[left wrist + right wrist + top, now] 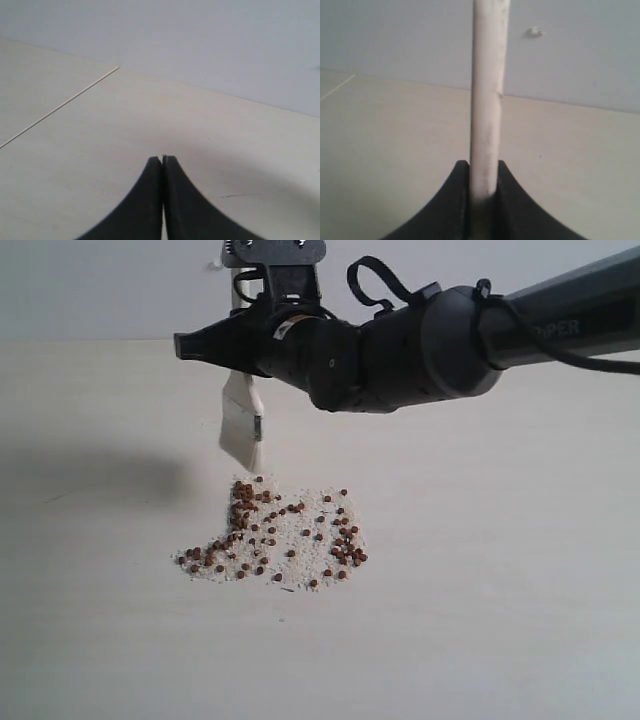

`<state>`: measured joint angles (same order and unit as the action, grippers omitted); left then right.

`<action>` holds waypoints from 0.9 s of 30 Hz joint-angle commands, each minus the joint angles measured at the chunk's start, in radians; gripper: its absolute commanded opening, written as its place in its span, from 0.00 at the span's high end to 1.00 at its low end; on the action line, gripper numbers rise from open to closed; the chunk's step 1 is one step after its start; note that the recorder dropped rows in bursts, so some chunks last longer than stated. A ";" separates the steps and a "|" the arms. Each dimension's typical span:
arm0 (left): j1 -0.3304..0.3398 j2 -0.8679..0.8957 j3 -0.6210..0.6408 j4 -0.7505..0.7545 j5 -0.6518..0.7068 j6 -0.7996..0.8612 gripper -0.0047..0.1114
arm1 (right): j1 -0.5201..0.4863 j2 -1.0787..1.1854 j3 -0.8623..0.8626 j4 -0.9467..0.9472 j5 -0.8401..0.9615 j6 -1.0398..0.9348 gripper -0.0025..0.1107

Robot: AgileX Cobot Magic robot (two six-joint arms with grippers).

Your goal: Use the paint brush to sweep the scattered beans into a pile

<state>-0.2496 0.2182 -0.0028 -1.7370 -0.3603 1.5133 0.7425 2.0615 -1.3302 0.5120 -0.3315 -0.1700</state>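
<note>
Broadly, the pale tabletop (520, 620) fills all three views; across the upper right of the exterior view reaches the dark right arm (450, 340), and its end effector (483, 170) is clamped on the pale handle of the paint brush (241, 425), the handle standing straight up between the jaws in the right wrist view. The brush hangs left of centre in the exterior view, bristles downward, their tip just at the upper left edge of the beans (275, 530); whether they touch the tabletop I cannot tell. The left end effector (162, 162) is closed on nothing over bare tabletop.

The brush looks light; its wooden handle is stiff and is probably the right place to hold, while the bristles are soft and will likely splay under pressure, so a light downward press suits. The beans, spread in a loose patch at the centre, are tiny, round and likely to roll or skip; the pale crumbs among them should drag more than roll.
</note>
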 commanded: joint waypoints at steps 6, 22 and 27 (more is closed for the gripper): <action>-0.004 -0.006 0.003 0.001 -0.005 0.001 0.96 | 0.198 0.010 -0.003 -0.001 -0.072 0.199 0.98; -0.004 -0.006 0.003 0.001 -0.005 0.001 0.96 | 0.433 0.133 -0.001 0.750 -0.546 -0.309 0.98; -0.004 -0.006 0.003 0.001 -0.005 0.001 0.96 | 0.433 0.133 -0.001 0.817 -0.501 -0.374 0.98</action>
<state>-0.2496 0.2182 -0.0028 -1.7370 -0.3603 1.5133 1.1727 2.1963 -1.3302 1.3245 -0.8448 -0.5071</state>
